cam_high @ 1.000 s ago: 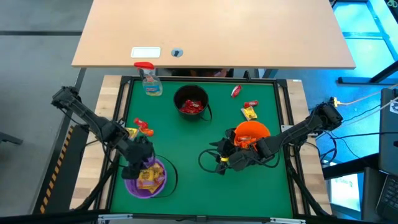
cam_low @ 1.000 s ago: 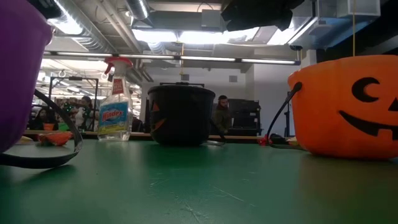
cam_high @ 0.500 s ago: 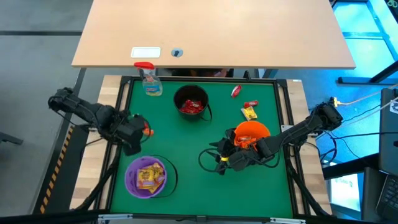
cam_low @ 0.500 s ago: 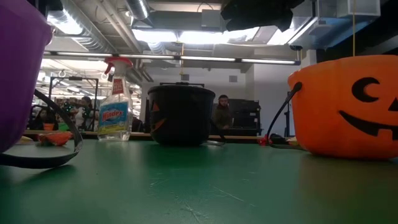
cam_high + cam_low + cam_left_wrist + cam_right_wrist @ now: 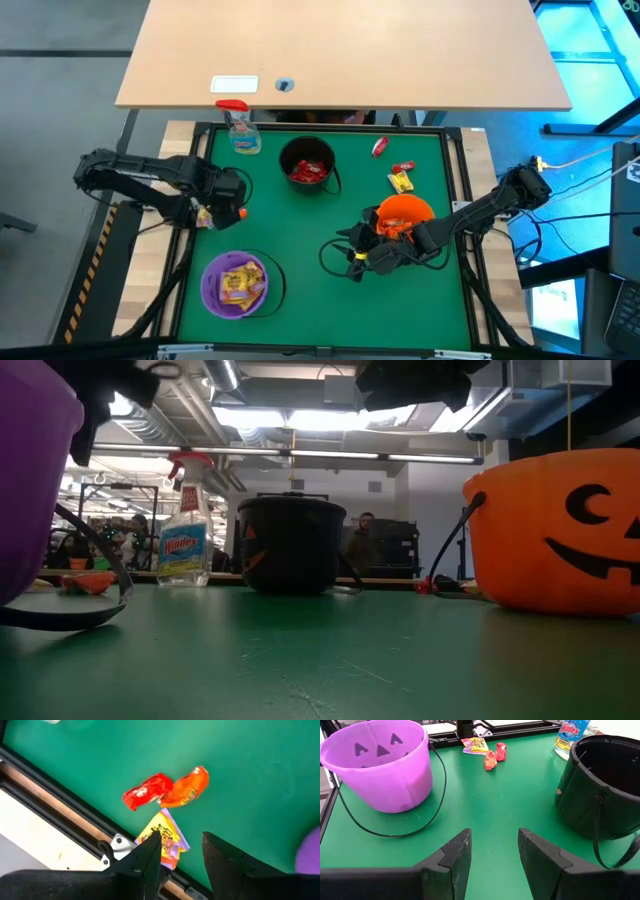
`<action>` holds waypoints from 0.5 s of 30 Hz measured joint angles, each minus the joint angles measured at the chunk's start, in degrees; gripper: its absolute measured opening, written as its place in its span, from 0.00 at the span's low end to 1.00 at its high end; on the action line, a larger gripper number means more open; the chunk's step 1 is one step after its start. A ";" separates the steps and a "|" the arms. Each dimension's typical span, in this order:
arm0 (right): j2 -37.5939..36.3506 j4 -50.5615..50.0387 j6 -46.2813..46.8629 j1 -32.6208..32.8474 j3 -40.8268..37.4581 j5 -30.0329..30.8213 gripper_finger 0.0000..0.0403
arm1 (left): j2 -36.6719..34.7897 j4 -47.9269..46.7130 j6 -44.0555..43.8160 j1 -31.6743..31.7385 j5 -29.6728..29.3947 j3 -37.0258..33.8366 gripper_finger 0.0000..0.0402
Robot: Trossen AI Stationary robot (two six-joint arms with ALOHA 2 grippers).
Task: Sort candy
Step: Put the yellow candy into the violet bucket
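Left gripper (image 5: 181, 851) moved from purple bucket (image 5: 236, 284) to edge candy (image 5: 165, 840).

A big tan table (image 5: 345, 50) stands behind the green mat (image 5: 300, 230). A small white card (image 5: 234, 85) and a little round thing (image 5: 285, 85) lie on it. The floor (image 5: 60, 70) beside it is grey. On the far right there is a blue glow (image 5: 590, 40) and some wires.

From low down, the room goes far back. Long bright lights (image 5: 300, 415) hang from the ceiling with pipes (image 5: 180, 395) near them. A white wall (image 5: 430, 510) stands at the back. A person (image 5: 362, 545) sits far away — more people (image 5: 130, 540) show on the left, by shelves and desks.
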 joint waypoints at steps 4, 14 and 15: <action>0.00 0.00 0.00 0.00 0.00 0.00 0.39 | 0.02 1.67 2.87 2.82 1.51 -2.69 0.33; 0.00 0.02 0.02 0.00 0.00 -0.53 0.39 | 0.02 3.78 6.27 10.05 6.96 -10.29 0.33; 0.00 0.02 0.02 0.00 0.00 -0.77 0.39 | 0.02 4.66 7.06 10.68 7.67 -11.14 0.33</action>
